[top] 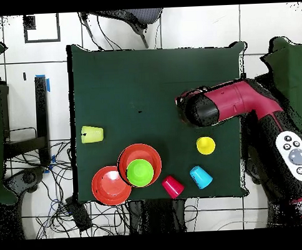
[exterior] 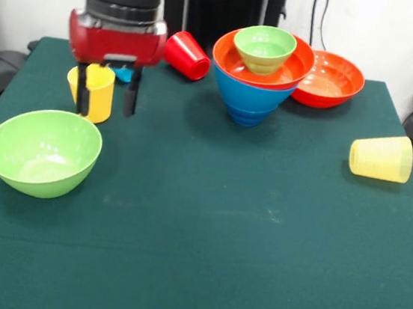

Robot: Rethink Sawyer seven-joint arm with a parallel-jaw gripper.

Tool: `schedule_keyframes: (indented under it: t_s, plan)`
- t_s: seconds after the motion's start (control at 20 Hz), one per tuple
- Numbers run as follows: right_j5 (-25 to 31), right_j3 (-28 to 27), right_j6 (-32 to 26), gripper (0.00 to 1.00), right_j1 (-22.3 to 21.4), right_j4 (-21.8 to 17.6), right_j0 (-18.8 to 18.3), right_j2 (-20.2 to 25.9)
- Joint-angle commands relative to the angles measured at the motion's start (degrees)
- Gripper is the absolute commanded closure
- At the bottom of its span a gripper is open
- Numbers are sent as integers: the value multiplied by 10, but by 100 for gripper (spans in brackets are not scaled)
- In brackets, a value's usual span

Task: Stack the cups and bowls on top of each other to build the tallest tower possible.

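On the green table (exterior: 253, 266), the tower (exterior: 260, 74) stands at the far side: small green bowl in orange-red bowl on an upright blue bowl. The big green bowl (exterior: 42, 151) sits near. The gripper (exterior: 108, 96) hangs open, fingers higher than the upright yellow cup (exterior: 94, 89), gripping nothing.

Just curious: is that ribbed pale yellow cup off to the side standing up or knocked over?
Knocked over. The ribbed pale yellow cup lies on its side on the table, apart from the other things.
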Motion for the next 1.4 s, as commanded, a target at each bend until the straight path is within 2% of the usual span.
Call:
schedule_keyframes:
  t_s: [0.05, 0.6, 0.85, 1.4]
  plan:
    - [73, -115, -248, 0, 96, 11, -2, -10]
    - [68, -144, -268, 0, 131, -13, 9, -33]
    - [77, -142, -265, 0, 146, -4, 13, -47]
    - [84, -138, -263, 0, 147, 6, 10, -54]
